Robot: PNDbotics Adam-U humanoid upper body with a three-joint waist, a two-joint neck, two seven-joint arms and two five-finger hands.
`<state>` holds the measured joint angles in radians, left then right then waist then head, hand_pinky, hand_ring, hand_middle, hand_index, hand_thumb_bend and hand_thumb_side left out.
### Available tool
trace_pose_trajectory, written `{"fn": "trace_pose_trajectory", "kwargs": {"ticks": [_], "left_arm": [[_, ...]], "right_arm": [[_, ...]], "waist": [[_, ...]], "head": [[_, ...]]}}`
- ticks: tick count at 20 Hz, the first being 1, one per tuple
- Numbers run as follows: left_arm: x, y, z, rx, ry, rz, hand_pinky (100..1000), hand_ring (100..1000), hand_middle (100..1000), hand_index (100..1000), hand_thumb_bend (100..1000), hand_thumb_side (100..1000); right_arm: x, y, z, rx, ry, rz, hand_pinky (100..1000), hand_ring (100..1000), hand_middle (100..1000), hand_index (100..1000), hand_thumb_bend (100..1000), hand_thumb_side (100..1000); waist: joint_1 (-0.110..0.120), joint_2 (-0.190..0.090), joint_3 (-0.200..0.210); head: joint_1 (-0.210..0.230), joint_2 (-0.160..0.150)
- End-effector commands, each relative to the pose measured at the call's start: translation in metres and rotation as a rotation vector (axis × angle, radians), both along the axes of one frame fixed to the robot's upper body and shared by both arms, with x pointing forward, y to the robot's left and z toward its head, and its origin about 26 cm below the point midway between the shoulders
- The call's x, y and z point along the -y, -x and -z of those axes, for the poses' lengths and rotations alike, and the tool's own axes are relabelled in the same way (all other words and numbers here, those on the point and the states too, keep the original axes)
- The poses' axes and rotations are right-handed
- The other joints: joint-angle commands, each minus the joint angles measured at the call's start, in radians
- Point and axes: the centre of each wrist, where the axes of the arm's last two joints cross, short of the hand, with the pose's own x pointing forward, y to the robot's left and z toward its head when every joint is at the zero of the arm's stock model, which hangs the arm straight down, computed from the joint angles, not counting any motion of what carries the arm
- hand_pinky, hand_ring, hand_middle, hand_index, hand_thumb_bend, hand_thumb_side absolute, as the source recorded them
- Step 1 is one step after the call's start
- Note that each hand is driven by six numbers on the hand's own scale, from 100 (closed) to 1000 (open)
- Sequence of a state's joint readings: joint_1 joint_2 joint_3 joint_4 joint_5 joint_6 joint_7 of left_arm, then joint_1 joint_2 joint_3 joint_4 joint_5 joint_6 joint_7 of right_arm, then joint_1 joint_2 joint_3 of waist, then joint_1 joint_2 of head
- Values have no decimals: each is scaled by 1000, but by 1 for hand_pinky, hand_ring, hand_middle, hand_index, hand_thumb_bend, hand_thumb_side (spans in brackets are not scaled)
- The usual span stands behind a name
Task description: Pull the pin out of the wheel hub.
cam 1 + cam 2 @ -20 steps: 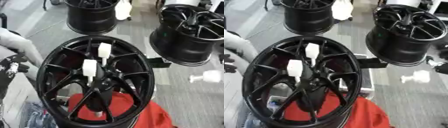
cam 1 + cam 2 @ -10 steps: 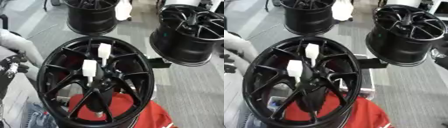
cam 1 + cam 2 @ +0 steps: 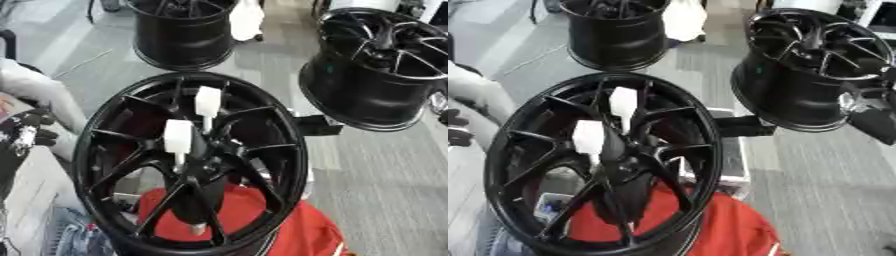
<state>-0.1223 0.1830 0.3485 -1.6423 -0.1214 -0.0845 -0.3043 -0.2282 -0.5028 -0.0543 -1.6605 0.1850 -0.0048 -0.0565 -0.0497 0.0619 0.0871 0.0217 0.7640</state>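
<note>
Since a second ago, the white object at the right edge has gone from view; the large black spoked wheel hub (image 3: pixel 192 165) is unmoved. Two white block-headed pins (image 3: pixel 207 101) stand near its centre, long axes roughly upright. The left hand (image 3: pixel 22 135), seemingly with curled fingers, sits well left of them, clearer in the left eye view; the right hand shows at the right edge.

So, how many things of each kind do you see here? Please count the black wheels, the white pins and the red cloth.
Black wheels: 3 (near one, far left, far right)
White pins in the near wheel's hub: 2 (upper, lower)
Red cloth under the near wheel: 1
Total: 6
</note>
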Motion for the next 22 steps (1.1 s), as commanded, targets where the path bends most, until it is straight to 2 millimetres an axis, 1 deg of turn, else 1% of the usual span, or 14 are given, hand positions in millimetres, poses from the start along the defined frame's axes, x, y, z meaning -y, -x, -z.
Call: {"fn": "trace_pose_trajectory", "kwargs": {"ticks": [1,7,11,16,22], "left_arm": [[1,-2,-10,30,-17,17,633,617,659,811,100,703],[4,-3,-10,38,-13,29,632,617,657,811,100,702],[5,-3,-12,43,-11,34,632,617,657,810,100,701],[6,-4,-12,46,-10,38,632,617,656,810,100,702],[6,-4,-13,47,-11,43,632,617,656,811,100,702]], "right_arm": [[-17,-1,-12,54,-38,-84,725,745,784,888,100,357],[-50,-3,-4,64,-133,-203,711,725,770,880,100,364],[-67,-4,4,59,-191,-255,708,719,762,876,100,368],[-75,-5,9,46,-208,-288,705,714,756,873,100,366],[-77,-5,12,33,-208,-298,705,712,755,873,100,371]], "waist": [[5,-6,1],[10,-3,6],[12,0,8],[12,0,12],[10,-1,13]], "head": [[-7,-4],[-12,-4],[-16,-7],[-19,-11],[-18,-12]]}}
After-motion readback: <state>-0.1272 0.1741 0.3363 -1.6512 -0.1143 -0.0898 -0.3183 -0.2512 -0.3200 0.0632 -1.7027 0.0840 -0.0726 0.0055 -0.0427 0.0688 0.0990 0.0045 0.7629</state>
